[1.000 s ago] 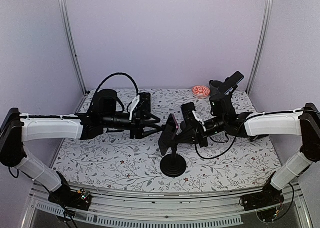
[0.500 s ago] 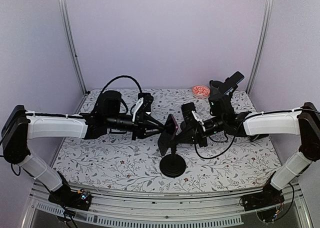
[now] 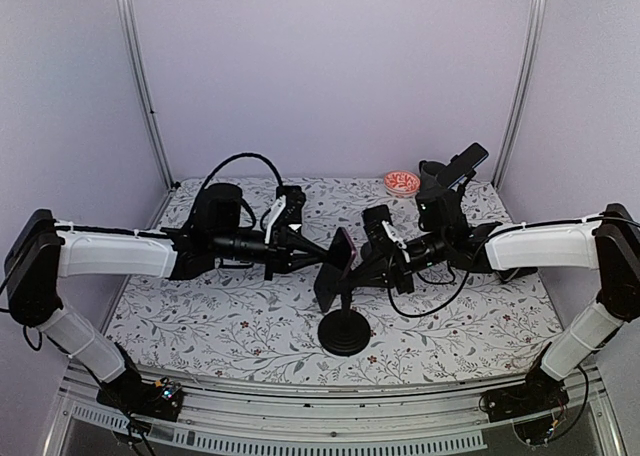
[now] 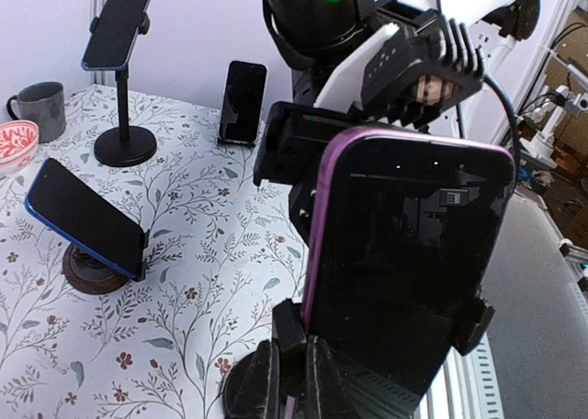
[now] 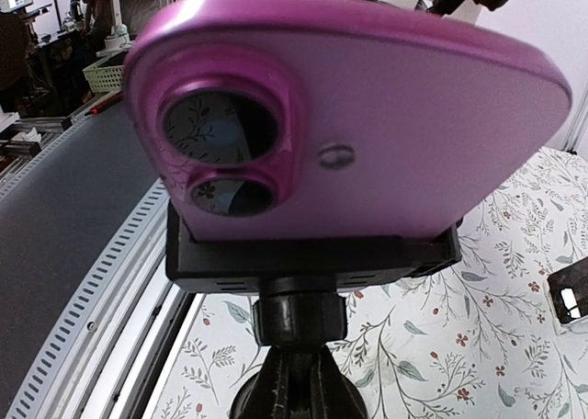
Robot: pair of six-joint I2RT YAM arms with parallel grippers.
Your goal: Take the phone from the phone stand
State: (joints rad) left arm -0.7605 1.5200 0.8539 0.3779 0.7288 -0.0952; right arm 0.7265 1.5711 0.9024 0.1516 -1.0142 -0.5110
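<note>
Floral table (image 3: pixel 230 326): black phone stand (image 3: pixel 346 333) upright near centre. Pink-edged phone (image 4: pixel 404 263) sits clamped in its cradle, tilted. Left gripper (image 3: pixel 318 253) at the screen side, right gripper (image 3: pixel 368 266) at the back; both are nearly closed

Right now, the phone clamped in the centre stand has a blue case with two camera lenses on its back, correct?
Not quite. The case on the phone clamped in the stand is pink-purple, not blue. It does carry two camera lenses on its back. The right wrist view shows this plainly.
</note>
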